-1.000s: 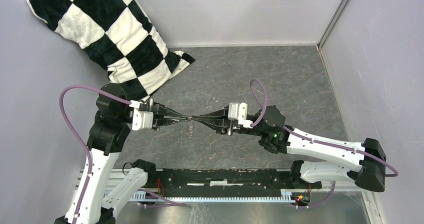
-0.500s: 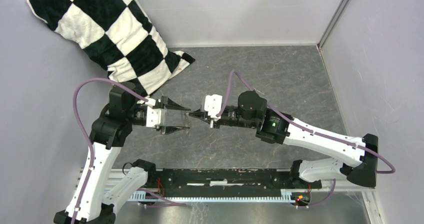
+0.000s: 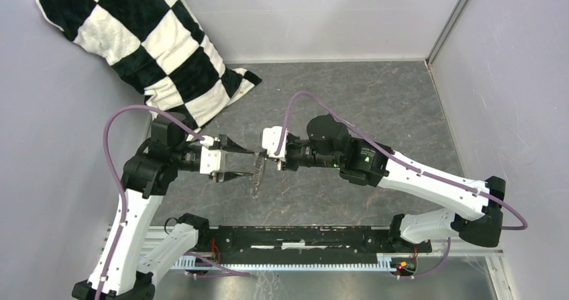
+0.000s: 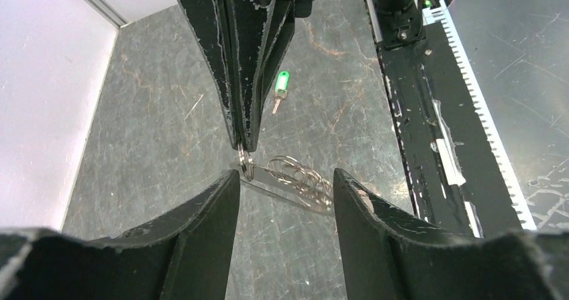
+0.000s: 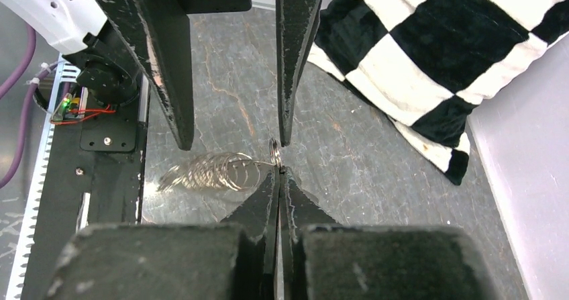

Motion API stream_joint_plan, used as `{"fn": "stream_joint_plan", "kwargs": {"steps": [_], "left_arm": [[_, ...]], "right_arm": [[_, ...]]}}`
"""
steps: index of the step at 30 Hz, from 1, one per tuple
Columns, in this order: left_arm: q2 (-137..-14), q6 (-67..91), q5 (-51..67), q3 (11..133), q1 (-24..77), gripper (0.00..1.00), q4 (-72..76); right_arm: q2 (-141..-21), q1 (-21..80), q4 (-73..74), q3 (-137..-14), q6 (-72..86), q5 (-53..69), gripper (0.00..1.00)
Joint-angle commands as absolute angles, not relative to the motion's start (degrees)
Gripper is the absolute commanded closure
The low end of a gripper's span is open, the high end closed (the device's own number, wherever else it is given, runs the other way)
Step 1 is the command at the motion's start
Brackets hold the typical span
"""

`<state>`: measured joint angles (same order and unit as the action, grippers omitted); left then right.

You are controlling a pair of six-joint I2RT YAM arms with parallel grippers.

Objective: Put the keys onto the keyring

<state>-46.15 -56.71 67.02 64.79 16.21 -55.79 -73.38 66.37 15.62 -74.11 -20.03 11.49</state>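
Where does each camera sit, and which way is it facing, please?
Top external: above and behind the bases, looking down on the table; both arms show, left gripper open, right gripper shut on the keyring.
Left wrist: on the left arm, looking past its own gripper at the right gripper, the key lying beyond.
Right wrist: on the right arm, looking past its own gripper at the left gripper and the pillow.
Shared: all three show the keyring.

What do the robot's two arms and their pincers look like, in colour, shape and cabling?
Both the left arm and right arm have white shells on long links and black joints. A purple cable loops along each. A green light glows on the right arm. The left pincer and right pincer have white blocks behind black, tapering, scuffed fingers.
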Motion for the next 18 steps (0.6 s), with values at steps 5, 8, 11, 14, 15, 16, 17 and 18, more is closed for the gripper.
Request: {"fn": "stream_joint_plan", "kwargs": {"steps": [5, 8, 11, 14, 15, 16, 17, 18], "left_arm": [[-47.91, -60.51, 64.45, 66.68, 16.34, 0.46, -55.36], [-48.39, -58.51, 63.57, 66.37, 16.39, 0.51, -52.71], [-48.68, -58.75, 64.01, 66.41, 16.38, 0.56, -52.21], [-48.86, -59.57, 64.23, 66.67, 16.39, 0.64, -52.21], [-48.94, -59.54, 64.18, 66.85, 16.35, 0.66, -52.09], [-48.95, -59.52, 64.24, 66.95, 16.35, 0.68, -51.97], [-48.95, -59.50, 64.17, 67.09, 16.35, 0.69, -51.95], [-48.81, -59.36, 64.03, 67.19, 16.35, 0.70, -51.94]], "right_arm": [[-75.43, 66.76, 18.65, -80.50, -22.40, 12.09, 0.99], [-76.47, 67.10, 20.46, -82.31, -22.70, 12.38, 0.99], [-77.31, 67.53, 21.84, -83.63, -22.94, 12.24, 0.99], [-78.04, 67.72, 23.04, -84.60, -23.33, 12.16, 0.99], [-78.28, 67.85, 23.40, -84.95, -23.46, 12.15, 0.99], [-78.60, 67.84, 23.71, -85.23, -23.47, 12.21, 0.99], [-78.71, 67.93, 23.88, -85.38, -23.53, 12.15, 0.99], [-78.83, 67.94, 24.01, -85.51, -23.63, 12.20, 0.99]]}}
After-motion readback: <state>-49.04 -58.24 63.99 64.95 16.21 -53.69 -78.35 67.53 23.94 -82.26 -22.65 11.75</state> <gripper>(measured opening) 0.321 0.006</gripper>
